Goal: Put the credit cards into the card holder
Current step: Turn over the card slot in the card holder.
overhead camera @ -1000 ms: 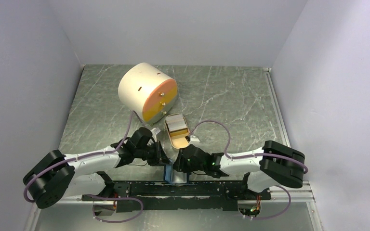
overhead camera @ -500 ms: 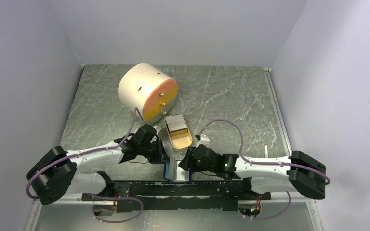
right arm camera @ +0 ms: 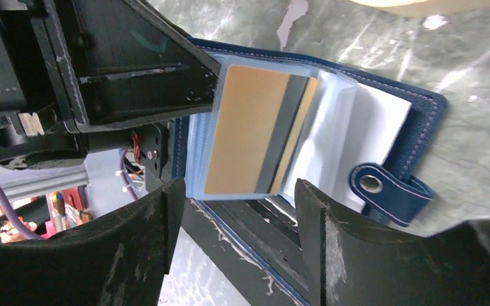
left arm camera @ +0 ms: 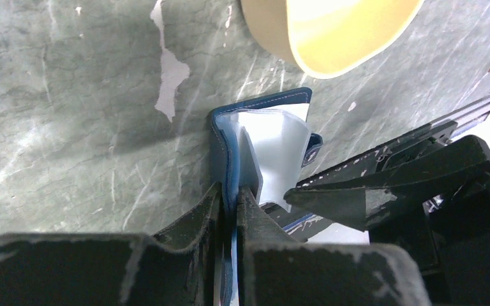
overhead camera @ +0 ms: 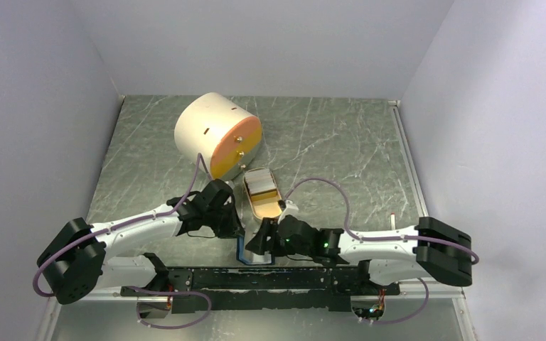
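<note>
Cream cylinder with orange face point(overhead camera: 217, 136) on its side, tan oval dish point(overhead camera: 266, 208) just beside it, grey marbled table point(overhead camera: 341, 149)

Soft, even overhead light. The grey-green marbled table top point(overhead camera: 327, 142) shows pale sheen. In the left wrist view the dark blue folding card holder point(left arm camera: 220, 146) casts a shadow toward 9 o'clock, its inside blown white. The 6 o'clock foreground is blurred.

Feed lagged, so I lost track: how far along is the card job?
Done: one card sits inside the card holder. In hand: left gripper clamps the holder's cover; right gripper is open, empty. Left: cards stacked in the dish.
</note>
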Robot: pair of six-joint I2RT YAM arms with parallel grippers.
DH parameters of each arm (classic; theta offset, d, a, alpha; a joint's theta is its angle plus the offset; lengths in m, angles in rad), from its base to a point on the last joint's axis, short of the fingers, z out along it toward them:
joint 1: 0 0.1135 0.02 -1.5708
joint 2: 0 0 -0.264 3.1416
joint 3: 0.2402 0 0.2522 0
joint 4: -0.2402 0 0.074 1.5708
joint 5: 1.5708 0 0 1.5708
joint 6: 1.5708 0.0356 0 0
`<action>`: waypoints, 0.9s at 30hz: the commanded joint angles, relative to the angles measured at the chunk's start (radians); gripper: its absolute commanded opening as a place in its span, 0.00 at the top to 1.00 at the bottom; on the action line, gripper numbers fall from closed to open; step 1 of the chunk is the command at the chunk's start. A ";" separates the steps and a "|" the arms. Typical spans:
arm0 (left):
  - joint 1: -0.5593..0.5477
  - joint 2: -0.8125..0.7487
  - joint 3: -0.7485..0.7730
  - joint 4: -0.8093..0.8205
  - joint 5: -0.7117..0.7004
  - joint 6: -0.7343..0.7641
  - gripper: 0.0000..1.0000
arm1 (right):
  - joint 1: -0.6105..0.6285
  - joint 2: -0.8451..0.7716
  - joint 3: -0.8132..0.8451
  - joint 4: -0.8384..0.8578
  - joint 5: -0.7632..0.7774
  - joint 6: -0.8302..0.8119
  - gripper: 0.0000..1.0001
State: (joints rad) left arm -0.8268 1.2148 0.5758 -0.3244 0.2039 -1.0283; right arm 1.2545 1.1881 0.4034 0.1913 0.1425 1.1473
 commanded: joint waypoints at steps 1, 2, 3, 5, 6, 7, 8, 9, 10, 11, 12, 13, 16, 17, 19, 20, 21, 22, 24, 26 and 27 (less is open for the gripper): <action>-0.006 -0.002 0.039 -0.046 -0.028 0.014 0.91 | 0.028 0.078 0.101 0.006 0.040 0.026 0.32; -0.005 0.000 0.039 -0.043 -0.025 0.014 0.91 | 0.029 0.095 0.111 -0.009 0.045 0.026 0.32; -0.005 0.000 0.038 -0.040 -0.022 0.012 0.91 | 0.028 0.106 0.121 -0.021 0.053 0.023 0.33; -0.005 -0.001 0.030 -0.027 -0.014 0.010 0.91 | 0.027 0.121 0.132 -0.036 0.067 0.015 0.33; -0.006 -0.003 0.025 -0.022 -0.010 0.008 0.91 | 0.028 0.129 0.140 -0.043 0.070 0.009 0.33; -0.005 -0.003 0.023 -0.018 -0.007 0.007 0.91 | 0.028 0.139 0.149 -0.053 0.074 0.005 0.34; -0.005 -0.002 0.020 -0.013 -0.002 0.006 0.91 | 0.027 0.148 0.158 -0.064 0.077 0.001 0.34; -0.006 -0.001 0.018 -0.008 0.002 0.005 0.91 | 0.027 0.157 0.164 -0.074 0.080 0.000 0.35; -0.005 0.002 0.017 -0.006 0.006 0.007 0.91 | 0.027 0.166 0.170 -0.082 0.083 -0.003 0.36; -0.006 0.005 0.016 -0.004 0.008 0.008 0.91 | 0.027 0.174 0.179 -0.097 0.091 -0.007 0.36; -0.005 0.007 0.016 -0.003 0.010 0.011 0.91 | 0.028 0.181 0.186 -0.112 0.097 -0.009 0.37; -0.006 0.009 0.015 -0.001 0.011 0.011 0.91 | 0.028 0.187 0.192 -0.124 0.102 -0.013 0.38; -0.005 0.007 0.008 0.006 0.014 0.011 0.91 | 0.027 0.192 0.191 -0.137 0.116 -0.016 0.42; -0.005 0.006 0.006 0.006 0.014 0.013 0.91 | 0.028 0.191 0.191 -0.141 0.120 -0.017 0.44; -0.005 0.007 0.004 0.008 0.012 0.016 0.91 | 0.027 0.191 0.190 -0.148 0.130 -0.018 0.46; -0.005 0.008 0.003 0.008 0.014 0.018 0.91 | 0.028 0.190 0.189 -0.150 0.132 -0.020 0.48; -0.005 0.010 0.002 0.008 0.015 0.021 0.91 | 0.028 0.189 0.187 -0.153 0.135 -0.021 0.49; -0.005 0.012 0.002 0.008 0.016 0.023 0.91 | 0.027 0.187 0.186 -0.157 0.137 -0.021 0.49; -0.005 0.014 0.000 0.009 0.016 0.025 0.91 | 0.027 0.181 0.180 -0.155 0.140 -0.022 0.51; -0.006 0.014 -0.003 0.012 0.017 0.027 0.91 | 0.027 0.172 0.175 -0.150 0.141 -0.023 0.52; -0.005 0.014 -0.004 0.013 0.016 0.027 0.91 | 0.027 0.166 0.174 -0.148 0.141 -0.024 0.52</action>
State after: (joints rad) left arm -0.8268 1.2270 0.5804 -0.3313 0.2020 -1.0157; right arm 1.2804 1.3724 0.5800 0.0940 0.2268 1.1408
